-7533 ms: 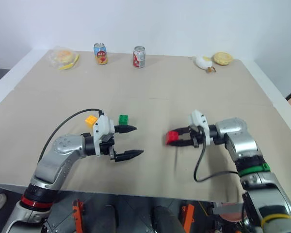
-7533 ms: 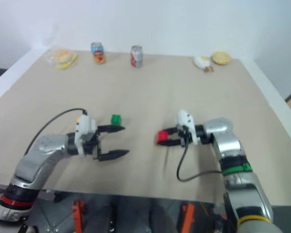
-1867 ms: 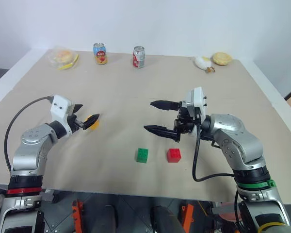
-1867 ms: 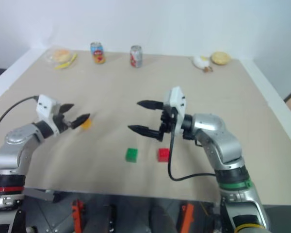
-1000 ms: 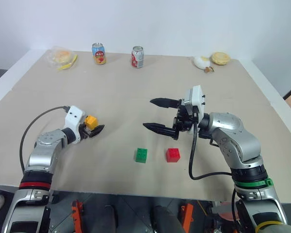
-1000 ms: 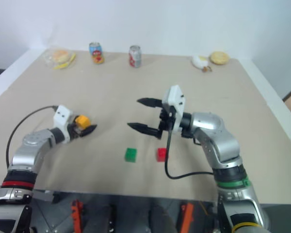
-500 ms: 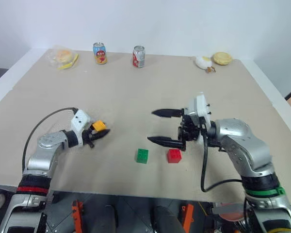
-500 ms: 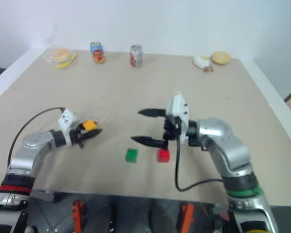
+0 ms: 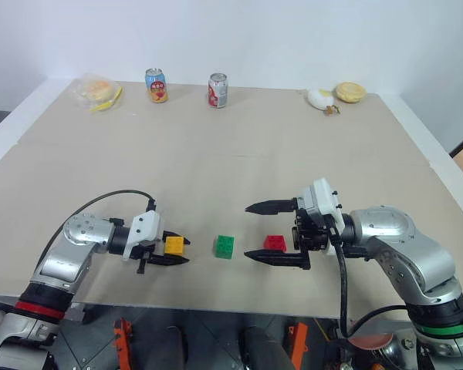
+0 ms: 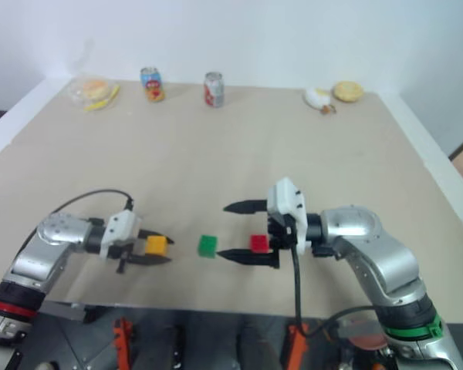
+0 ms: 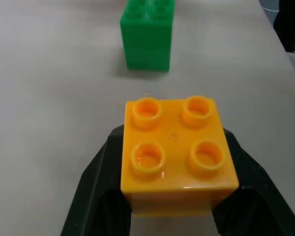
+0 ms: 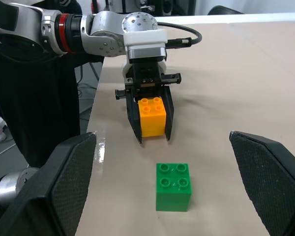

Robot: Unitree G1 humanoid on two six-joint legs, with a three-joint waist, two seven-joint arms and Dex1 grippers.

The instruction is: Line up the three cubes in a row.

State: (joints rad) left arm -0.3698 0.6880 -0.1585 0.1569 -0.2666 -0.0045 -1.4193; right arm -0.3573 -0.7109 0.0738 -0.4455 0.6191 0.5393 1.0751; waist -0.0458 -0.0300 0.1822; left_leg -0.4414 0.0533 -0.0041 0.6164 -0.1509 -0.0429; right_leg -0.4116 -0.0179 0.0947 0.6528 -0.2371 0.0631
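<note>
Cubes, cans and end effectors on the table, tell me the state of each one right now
Yellow cube: clamped in the left end effector, studs up.
Green cube: free on the table, studs up.
Red cube: on the table, between the open fingers of the right end effector, ungripped.
Two cans: upright at the far edge.

left tool: clamped on yellow-orange cube | green cube: near it, on table
</note>
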